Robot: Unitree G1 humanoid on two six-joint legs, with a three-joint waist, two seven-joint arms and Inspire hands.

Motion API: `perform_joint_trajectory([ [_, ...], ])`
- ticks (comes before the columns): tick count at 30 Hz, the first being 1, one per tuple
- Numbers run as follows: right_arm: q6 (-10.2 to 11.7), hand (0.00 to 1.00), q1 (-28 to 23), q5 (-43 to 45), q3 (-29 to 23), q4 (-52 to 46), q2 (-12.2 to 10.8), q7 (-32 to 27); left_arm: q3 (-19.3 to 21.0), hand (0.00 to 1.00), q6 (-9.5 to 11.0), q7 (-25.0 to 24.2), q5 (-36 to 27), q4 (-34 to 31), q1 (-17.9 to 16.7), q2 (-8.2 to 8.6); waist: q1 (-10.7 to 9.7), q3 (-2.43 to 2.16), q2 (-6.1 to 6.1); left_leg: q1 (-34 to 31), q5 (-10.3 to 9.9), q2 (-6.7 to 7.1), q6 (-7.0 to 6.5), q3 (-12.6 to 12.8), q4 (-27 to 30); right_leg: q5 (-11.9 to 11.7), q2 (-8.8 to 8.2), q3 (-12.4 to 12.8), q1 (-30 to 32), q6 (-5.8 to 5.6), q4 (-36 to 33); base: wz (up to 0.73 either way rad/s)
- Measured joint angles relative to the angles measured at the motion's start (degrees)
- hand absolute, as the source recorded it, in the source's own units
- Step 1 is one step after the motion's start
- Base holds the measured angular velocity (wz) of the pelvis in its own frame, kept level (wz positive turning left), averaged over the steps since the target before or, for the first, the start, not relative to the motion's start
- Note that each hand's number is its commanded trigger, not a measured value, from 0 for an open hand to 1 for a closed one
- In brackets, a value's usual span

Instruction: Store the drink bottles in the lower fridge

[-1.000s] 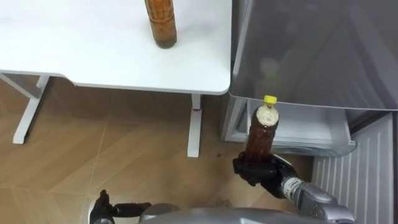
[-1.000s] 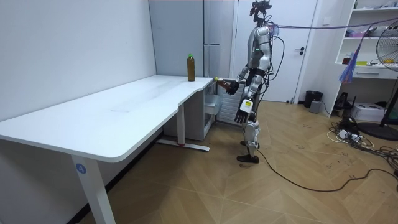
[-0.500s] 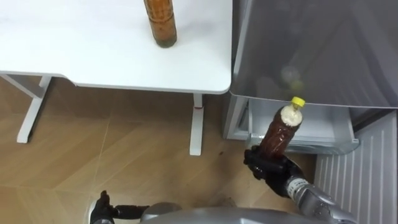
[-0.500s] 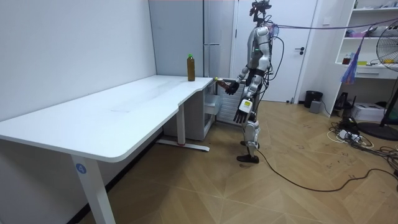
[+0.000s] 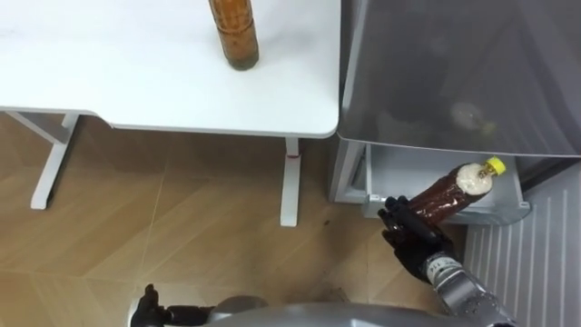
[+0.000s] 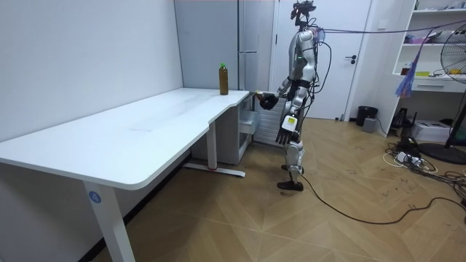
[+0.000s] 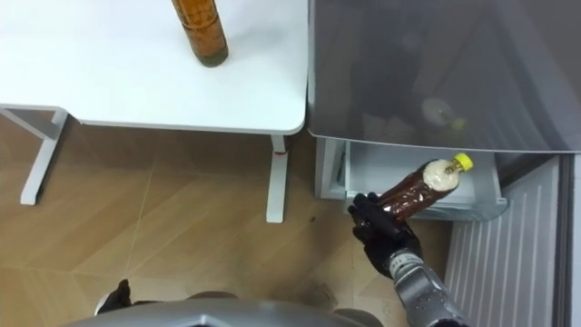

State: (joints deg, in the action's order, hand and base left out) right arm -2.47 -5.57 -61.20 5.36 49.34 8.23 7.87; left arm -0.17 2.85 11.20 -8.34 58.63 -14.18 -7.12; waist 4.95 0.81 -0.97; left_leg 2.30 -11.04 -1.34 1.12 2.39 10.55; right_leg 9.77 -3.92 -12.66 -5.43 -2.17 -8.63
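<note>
- R hand [image 5: 410, 232] has its fingers wrapped round the lower body of a brown drink bottle [image 5: 441, 194] w/ yellow cap
- Bottle is tilted well over, cap pointing up and to the robot's right, base down in the palm
- It's held in the air just in front of the open lower fridge drawer [image 5: 399, 171]; cap end overlaps the drawer's front edge in both eye views, not resting on anything
- Grey upper fridge door [image 5: 454, 64] sits above the drawer, w/ a faint reflection of the bottle on it
- Ribbed white inner side of the lower door [image 5: 536, 259] is swung open at the robot's right
- 2nd brown bottle [image 5: 233, 34] stands upright on the white desk [image 5: 136, 82], near the end next to the fridge, well apart from the held one
- L hand [image 5: 148, 309] is low at the robot's side over the wood floor, fingers loosely straight, holding nothing
- Room view: robot stands upright facing the fridge, just off the desk's far end, R arm reaching fwd
</note>
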Motion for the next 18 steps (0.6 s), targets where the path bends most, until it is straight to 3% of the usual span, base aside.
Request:
perform_joint_trajectory([
  [7, -0.06, 1.0, 0.39, -2.32, -0.02, 2.71, -0.03, -1.82, 0.14, 0.0, -0.79, -0.02, 0.73, -0.06, -0.62, 0.0, 0.13, -0.21, -0.36, 0.41, -0.01, 0.0, 0.01, -0.01, 0.19, 0.0, 0.01, 0.07, -0.78, 0.01, -0.07, 0.0],
  [18, 0.07, 1.0, 1.57, -15.58, -0.59, 1.88, 0.35, -2.37, 0.35, 0.0, -3.37, -0.09, 9.15, 0.11, -3.66, 0.0, 0.2, -0.29, -1.02, 0.37, -0.03, 0.02, 0.02, -0.12, 0.79, 0.02, -0.01, -0.13, -1.19, -0.02, 0.02, 0.0],
])
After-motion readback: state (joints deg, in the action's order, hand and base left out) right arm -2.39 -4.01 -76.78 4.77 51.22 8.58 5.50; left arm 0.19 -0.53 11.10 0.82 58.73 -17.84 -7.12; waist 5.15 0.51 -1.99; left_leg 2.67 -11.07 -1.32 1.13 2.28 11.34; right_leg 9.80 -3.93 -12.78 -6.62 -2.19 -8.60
